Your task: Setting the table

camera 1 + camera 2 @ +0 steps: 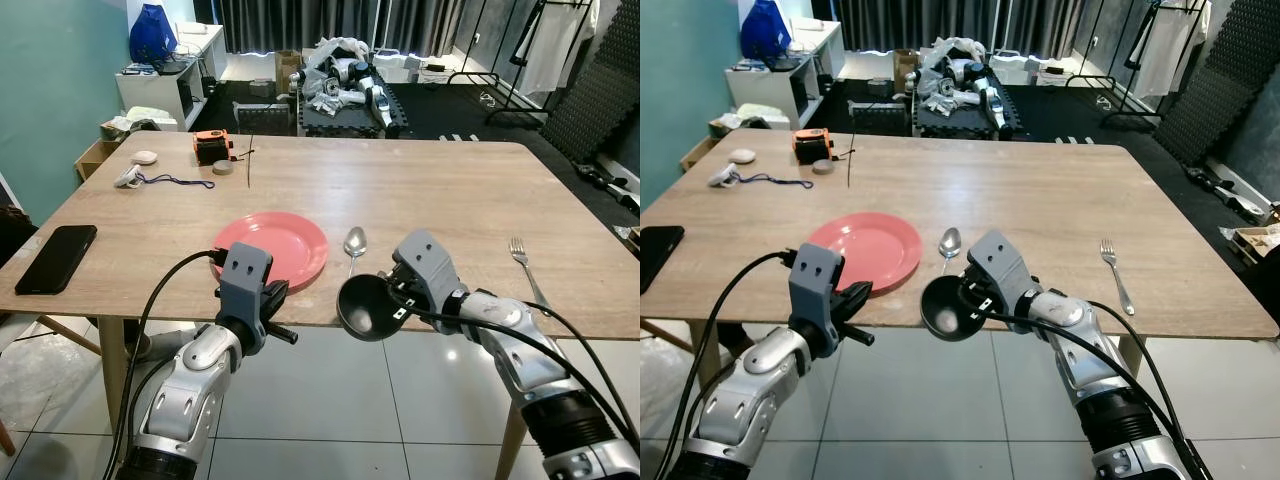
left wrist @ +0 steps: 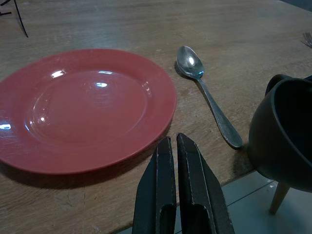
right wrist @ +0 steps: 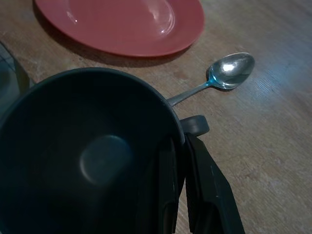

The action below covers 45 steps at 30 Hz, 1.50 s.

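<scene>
red plate (image 1: pixel 272 246) on table (image 1: pixel 420 190), spoon (image 1: pixel 354 243) beside, black cup (image 1: pixel 366 306) held

Even indoor light, head views sharp; wrist views dimmer, glare spots on plate (image 2: pixel 87 107), spoon (image 2: pixel 190 63).

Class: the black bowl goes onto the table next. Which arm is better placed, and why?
Right. The right gripper already pinches the black bowl's rim, holding it at the table's near edge beside the spoon. The left gripper is shut and empty by the red plate.

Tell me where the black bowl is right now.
The black bowl is held by the right gripper at the table's near edge, just right of the red plate, before the spoon.
</scene>
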{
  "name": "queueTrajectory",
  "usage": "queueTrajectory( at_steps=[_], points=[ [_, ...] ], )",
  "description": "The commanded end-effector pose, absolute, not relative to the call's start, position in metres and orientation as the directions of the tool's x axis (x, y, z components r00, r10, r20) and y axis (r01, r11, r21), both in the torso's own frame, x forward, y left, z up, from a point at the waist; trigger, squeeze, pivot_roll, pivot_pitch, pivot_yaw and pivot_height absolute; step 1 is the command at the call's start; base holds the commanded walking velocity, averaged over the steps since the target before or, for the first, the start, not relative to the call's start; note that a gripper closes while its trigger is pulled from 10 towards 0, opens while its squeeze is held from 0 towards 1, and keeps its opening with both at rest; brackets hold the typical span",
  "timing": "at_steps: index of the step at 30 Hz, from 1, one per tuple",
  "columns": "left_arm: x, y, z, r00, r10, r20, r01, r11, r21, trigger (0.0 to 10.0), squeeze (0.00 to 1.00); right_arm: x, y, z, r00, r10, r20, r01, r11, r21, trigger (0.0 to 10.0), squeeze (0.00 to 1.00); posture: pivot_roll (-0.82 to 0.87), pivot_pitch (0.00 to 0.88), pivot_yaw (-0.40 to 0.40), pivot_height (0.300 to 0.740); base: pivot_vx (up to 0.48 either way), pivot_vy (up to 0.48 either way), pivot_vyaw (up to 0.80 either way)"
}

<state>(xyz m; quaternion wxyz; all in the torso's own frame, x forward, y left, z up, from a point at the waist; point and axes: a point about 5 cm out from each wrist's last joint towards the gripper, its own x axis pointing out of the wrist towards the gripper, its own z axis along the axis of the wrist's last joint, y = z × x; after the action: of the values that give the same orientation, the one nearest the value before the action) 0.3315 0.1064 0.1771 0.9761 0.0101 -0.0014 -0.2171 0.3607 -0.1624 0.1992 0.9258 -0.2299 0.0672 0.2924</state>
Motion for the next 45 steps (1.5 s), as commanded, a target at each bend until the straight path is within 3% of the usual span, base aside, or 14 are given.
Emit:
queueTrajectory(
  at_steps=[1,5,8,9,10,11,12,17,22,32,45],
  points=[
    [0.330,0.105,0.174,0.904,-0.427,-0.012,0.427,0.904,0.016,10.0,0.00,0.360,-0.167,0.191,0.832,0.488,-0.264,-0.554,0.757,-0.346,0.0,0.00,-0.01,0.087,0.063,0.740,0.000,0.000,0.00],
    [0.330,0.104,0.175,0.903,-0.429,-0.012,0.429,0.903,0.015,10.0,0.00,0.362,-0.170,0.206,0.866,0.473,-0.163,-0.500,0.815,-0.291,0.0,0.00,-0.01,0.089,0.063,0.740,0.000,0.000,0.00],
    [0.330,0.104,0.175,0.902,-0.431,-0.010,0.431,0.902,0.013,10.0,0.00,0.370,-0.185,0.255,0.925,0.350,0.148,-0.333,0.935,-0.125,0.0,0.00,-0.01,0.092,0.065,0.740,0.000,0.000,0.00],
    [0.330,0.104,0.176,0.902,-0.431,-0.009,0.431,0.902,0.009,10.0,0.00,0.370,-0.190,0.264,0.929,0.307,0.206,-0.292,0.951,-0.097,4.9,0.00,-0.01,0.093,0.064,0.740,0.000,0.000,0.00],
    [0.330,0.104,0.176,0.903,-0.430,-0.007,0.430,0.903,0.004,10.0,0.00,0.369,-0.195,0.271,0.932,0.264,0.249,-0.255,0.965,-0.067,8.2,0.00,-0.01,0.093,0.064,0.740,0.000,0.000,0.00],
    [0.330,0.104,0.177,0.903,-0.430,-0.005,0.430,0.903,0.001,10.0,0.00,0.369,-0.198,0.275,0.933,0.235,0.271,-0.231,0.972,-0.048,8.2,0.00,-0.01,0.093,0.064,0.740,0.000,0.000,0.00],
    [0.330,0.104,0.179,0.903,-0.429,0.000,0.429,0.903,-0.003,10.0,0.00,0.368,-0.204,0.279,0.936,0.188,0.297,-0.188,0.982,-0.031,10.0,0.00,-0.01,0.092,0.064,0.740,0.000,0.000,0.00],
    [0.331,0.102,0.194,0.904,-0.426,0.045,0.428,0.903,-0.033,10.0,0.00,0.360,-0.231,0.285,0.937,-0.024,0.347,0.009,0.999,0.043,10.0,0.00,-0.02,0.096,0.067,0.740,0.000,0.000,0.00],
    [0.341,0.101,0.212,0.904,-0.420,0.085,0.423,0.906,-0.015,10.0,0.00,0.354,-0.234,0.263,0.946,-0.128,0.298,0.089,0.986,0.142,10.0,0.00,-0.03,0.098,0.073,0.740,0.000,0.000,0.00],
    [0.342,0.100,0.213,0.909,-0.409,0.084,0.412,0.911,-0.014,10.0,0.00,0.357,-0.236,0.261,0.944,-0.152,0.293,0.111,0.982,0.152,10.0,0.00,-0.03,0.098,0.069,0.740,0.000,0.000,0.00],
    [0.340,0.096,0.212,0.903,-0.422,0.075,0.424,0.905,-0.015,10.0,0.00,0.358,-0.239,0.256,0.947,-0.179,0.267,0.138,0.977,0.164,10.0,0.00,-0.03,0.098,0.074,0.740,0.000,0.000,-0.80]
  ],
)
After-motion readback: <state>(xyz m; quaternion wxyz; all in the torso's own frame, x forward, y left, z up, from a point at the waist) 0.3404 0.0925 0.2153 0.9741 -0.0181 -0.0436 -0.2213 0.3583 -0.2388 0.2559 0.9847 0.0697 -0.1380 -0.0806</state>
